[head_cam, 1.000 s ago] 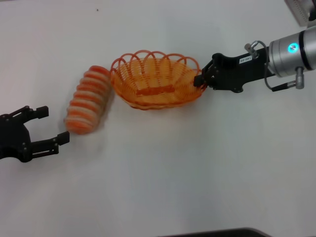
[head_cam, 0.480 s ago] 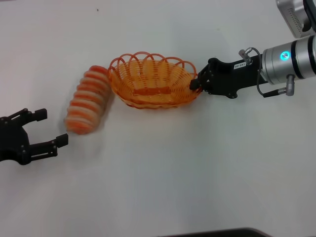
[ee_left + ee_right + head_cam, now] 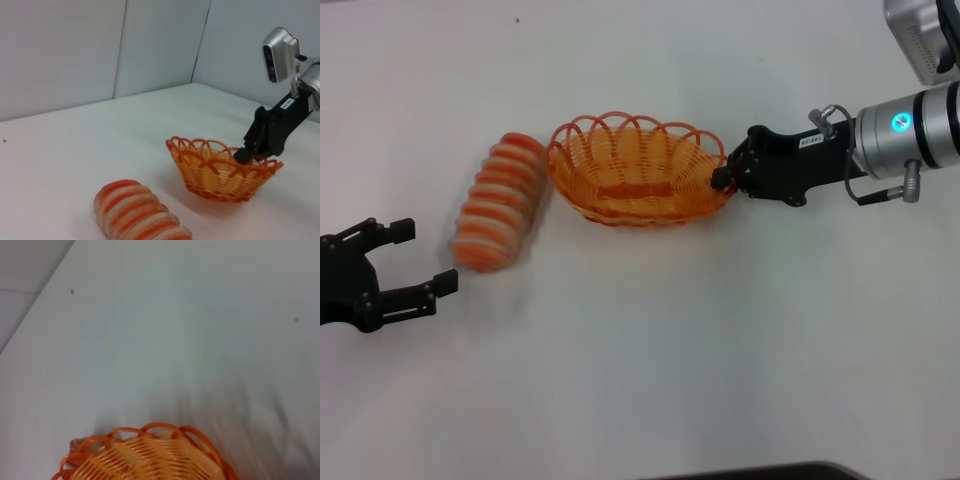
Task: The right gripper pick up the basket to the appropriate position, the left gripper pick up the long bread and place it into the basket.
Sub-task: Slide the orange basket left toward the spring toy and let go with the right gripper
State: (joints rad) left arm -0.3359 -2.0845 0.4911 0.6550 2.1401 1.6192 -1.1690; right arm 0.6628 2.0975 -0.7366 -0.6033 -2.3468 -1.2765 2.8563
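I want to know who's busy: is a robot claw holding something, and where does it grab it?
The right gripper pinches the basket by its rim. The left gripper is open, holding nothing.

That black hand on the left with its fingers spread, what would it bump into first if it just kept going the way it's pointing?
Probably the long bread: the left hand is open and aimed toward its near end. Height is hard to judge.

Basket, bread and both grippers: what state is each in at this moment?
Basket: empty, upright, gripped at its rim on the robot's right.
Bread: lying on the table beside the basket, not held.
Right gripper: shut on the basket's rim.
Left gripper: open, empty, short of the bread.
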